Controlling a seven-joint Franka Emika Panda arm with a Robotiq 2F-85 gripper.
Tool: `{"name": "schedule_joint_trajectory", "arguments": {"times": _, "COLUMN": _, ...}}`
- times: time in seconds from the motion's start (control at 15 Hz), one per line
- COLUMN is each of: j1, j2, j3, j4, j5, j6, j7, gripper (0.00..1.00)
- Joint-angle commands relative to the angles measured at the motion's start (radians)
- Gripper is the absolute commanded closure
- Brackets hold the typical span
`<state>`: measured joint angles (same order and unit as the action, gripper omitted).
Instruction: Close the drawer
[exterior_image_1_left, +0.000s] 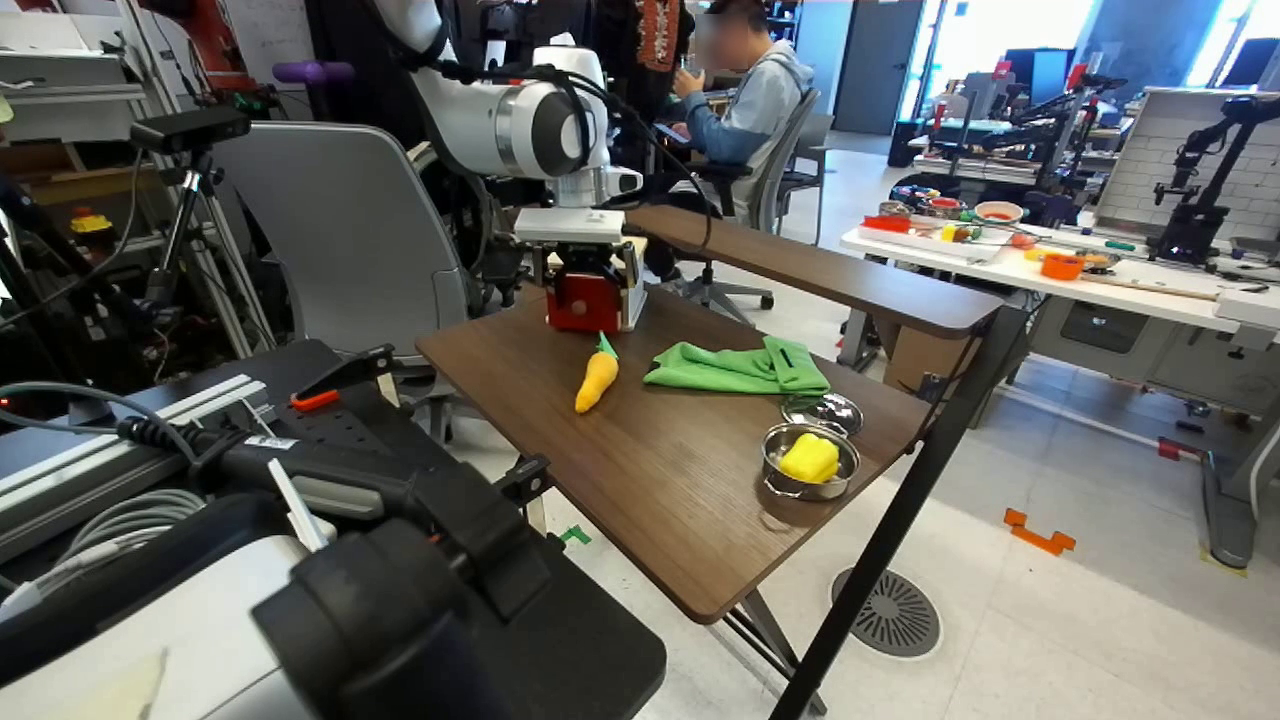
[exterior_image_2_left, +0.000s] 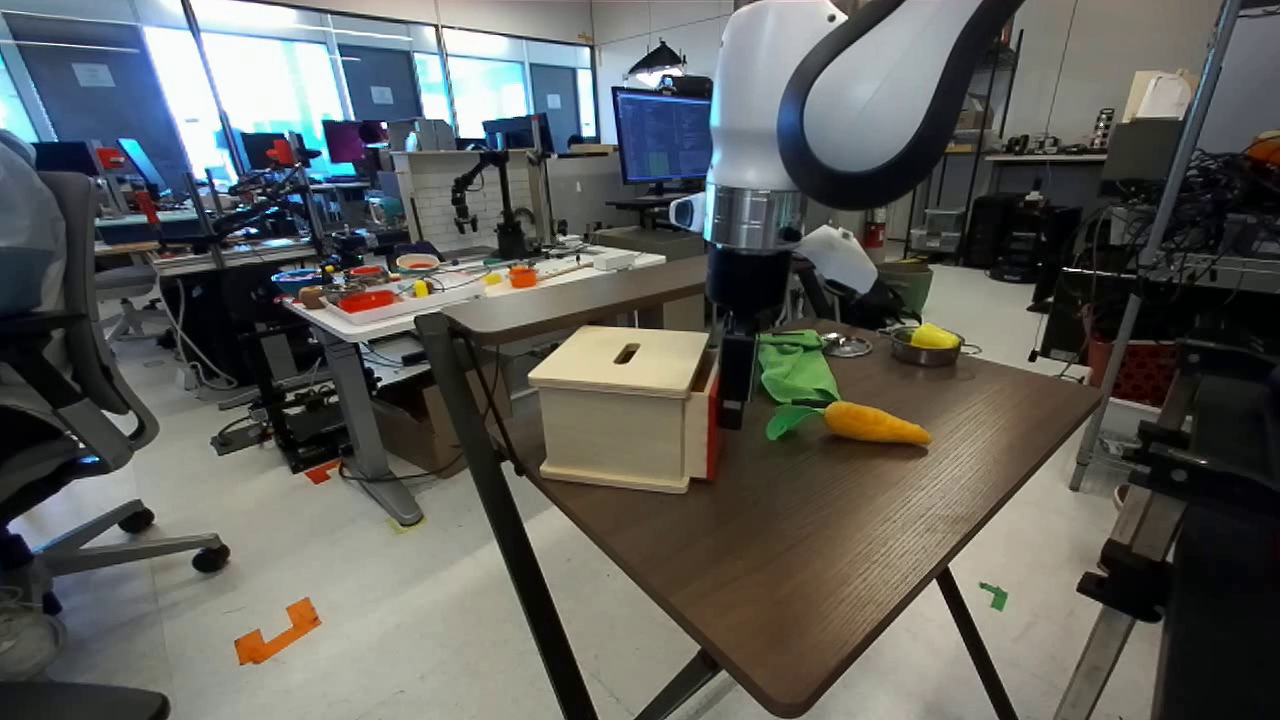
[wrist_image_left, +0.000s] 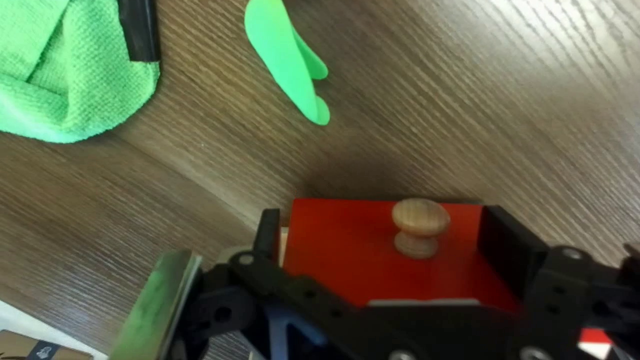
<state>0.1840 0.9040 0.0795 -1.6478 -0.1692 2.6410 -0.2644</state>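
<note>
The drawer has a red front and sits in a light wooden box with a slotted top. In an exterior view the drawer stands a little out of the box. Its red front also shows in an exterior view. In the wrist view the red front carries a round wooden knob. My gripper is open, pointing down, with its fingers wide apart at either side of the red front and the knob between them. In an exterior view the gripper is right beside the front; contact cannot be told.
A yellow-orange carrot toy with green leaves lies in front of the drawer. A green cloth, a metal lid and a metal pot holding a yellow thing are on the brown table. A raised shelf runs along one edge.
</note>
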Motion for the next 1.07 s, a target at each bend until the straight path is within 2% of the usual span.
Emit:
{"name": "schedule_joint_trajectory", "arguments": {"times": 0.0, "j1": 0.015, "j2": 0.039, "j3": -0.013, "j4": 0.084, "j5": -0.024, "j6": -0.05, "j7": 0.031, "gripper": 0.0}}
{"name": "schedule_joint_trajectory", "arguments": {"times": 0.53, "j1": 0.013, "j2": 0.082, "j3": -0.02, "j4": 0.172, "j5": -0.016, "j6": -0.069, "j7": 0.056, "gripper": 0.0}}
{"name": "schedule_joint_trajectory", "arguments": {"times": 1.0, "j1": 0.007, "j2": 0.059, "j3": -0.018, "j4": 0.136, "j5": -0.013, "j6": -0.062, "j7": 0.064, "gripper": 0.0}}
